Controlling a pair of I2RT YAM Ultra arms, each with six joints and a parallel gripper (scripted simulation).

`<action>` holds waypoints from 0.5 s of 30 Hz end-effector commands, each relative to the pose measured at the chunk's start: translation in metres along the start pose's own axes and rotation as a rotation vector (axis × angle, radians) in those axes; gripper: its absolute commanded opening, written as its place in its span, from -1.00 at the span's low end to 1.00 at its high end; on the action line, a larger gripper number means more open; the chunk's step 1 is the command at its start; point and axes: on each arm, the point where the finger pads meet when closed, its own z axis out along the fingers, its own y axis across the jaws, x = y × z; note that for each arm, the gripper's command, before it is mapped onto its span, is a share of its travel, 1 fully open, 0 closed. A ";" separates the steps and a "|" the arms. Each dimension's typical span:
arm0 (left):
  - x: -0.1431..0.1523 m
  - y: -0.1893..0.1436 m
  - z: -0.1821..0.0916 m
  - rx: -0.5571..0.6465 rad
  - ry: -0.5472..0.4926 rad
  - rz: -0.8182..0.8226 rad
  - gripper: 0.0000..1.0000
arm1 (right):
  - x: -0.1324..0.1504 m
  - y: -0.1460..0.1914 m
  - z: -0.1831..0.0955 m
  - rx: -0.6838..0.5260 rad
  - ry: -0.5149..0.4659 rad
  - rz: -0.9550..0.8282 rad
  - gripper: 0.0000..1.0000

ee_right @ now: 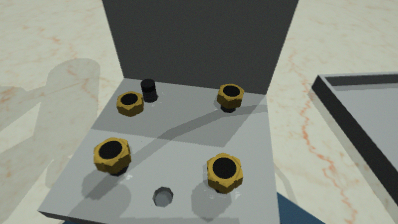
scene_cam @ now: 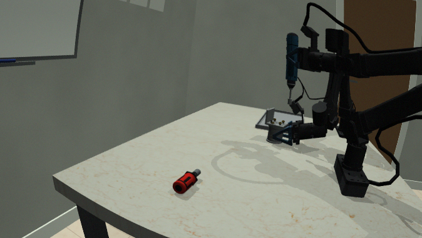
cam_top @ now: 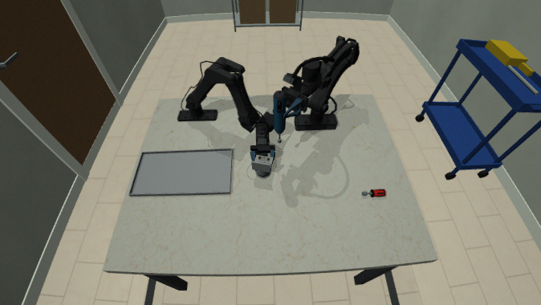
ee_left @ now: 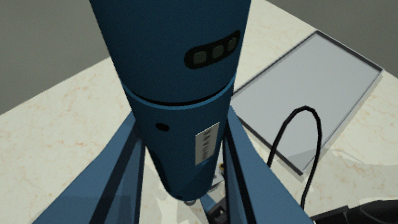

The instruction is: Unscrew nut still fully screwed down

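From the top, I see my left tool [cam_top: 284, 109] [scene_cam: 293, 59] [ee_left: 183, 111] pinching the dark blue nut driver [cam_top: 279, 114] [scene_cam: 292, 69] [ee_left: 175, 75]. My right tool [cam_top: 262, 154] [scene_cam: 284, 134] [ee_right: 185, 219] pinches the joint module [cam_top: 263, 174] [scene_cam: 273, 133], near the tray [cam_top: 182, 194] [scene_cam: 260, 127] [ee_left: 345, 46] [ee_right: 345, 140].

From outside, the driver's long body stands up and down, its tip pointing down, above and apart from the nuts. The module stands upright on the surface [cam_top: 265, 233] [scene_cam: 141, 150] [ee_left: 60, 115] [ee_right: 345, 30], bracket [scene_cam: 270, 116] [ee_right: 200, 40] on top.

In the left wrist view, the driver runs down between my two blue fingers.

In the right wrist view, the low nut [ee_right: 130, 104] sits flat on the bracket, by a black peg [ee_right: 149, 90] and the bracket's tall wall. Its open top faces up. Three other nuts sit higher.
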 end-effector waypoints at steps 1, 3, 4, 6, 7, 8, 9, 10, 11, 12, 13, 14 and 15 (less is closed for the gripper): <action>-0.034 -0.003 -0.009 0.006 -0.116 0.003 -0.17 | -0.016 0.006 0.003 0.001 -0.025 0.043 0.17; -0.032 -0.003 -0.009 0.006 -0.111 0.003 -0.17 | -0.016 0.006 0.003 0.001 -0.025 0.043 0.17; -0.031 -0.003 -0.009 0.006 -0.109 0.003 -0.17 | -0.016 0.006 0.003 0.001 -0.025 0.043 0.17; -0.037 -0.003 -0.011 0.006 -0.121 0.003 -0.17 | -0.016 0.006 0.003 0.001 -0.025 0.043 0.17; -0.037 -0.003 -0.011 0.006 -0.121 0.003 -0.17 | -0.016 0.006 0.003 0.001 -0.025 0.043 0.17; -0.036 -0.003 -0.012 0.006 -0.119 0.003 -0.17 | -0.016 0.006 0.003 0.001 -0.025 0.043 0.17; -0.035 -0.003 -0.012 0.006 -0.117 0.003 -0.17 | -0.016 0.006 0.003 0.001 -0.025 0.043 0.17; -0.034 -0.003 -0.012 0.006 -0.115 0.003 -0.17 | -0.016 0.006 0.003 0.001 -0.025 0.043 0.17; -0.034 -0.003 -0.012 0.006 -0.115 0.003 -0.17 | -0.016 0.006 0.003 0.001 -0.025 0.043 0.17; -0.034 -0.003 -0.012 0.006 -0.115 0.003 -0.17 | -0.016 0.006 0.003 0.001 -0.025 0.043 0.17; -0.034 -0.003 -0.012 0.006 -0.115 0.003 -0.17 | -0.016 0.006 0.003 0.001 -0.025 0.043 0.17; -0.034 -0.003 -0.012 0.006 -0.115 0.003 -0.17 | -0.016 0.006 0.003 0.001 -0.025 0.043 0.17; -0.034 -0.003 -0.012 0.006 -0.115 0.003 -0.17 | -0.016 0.006 0.003 0.001 -0.025 0.043 0.17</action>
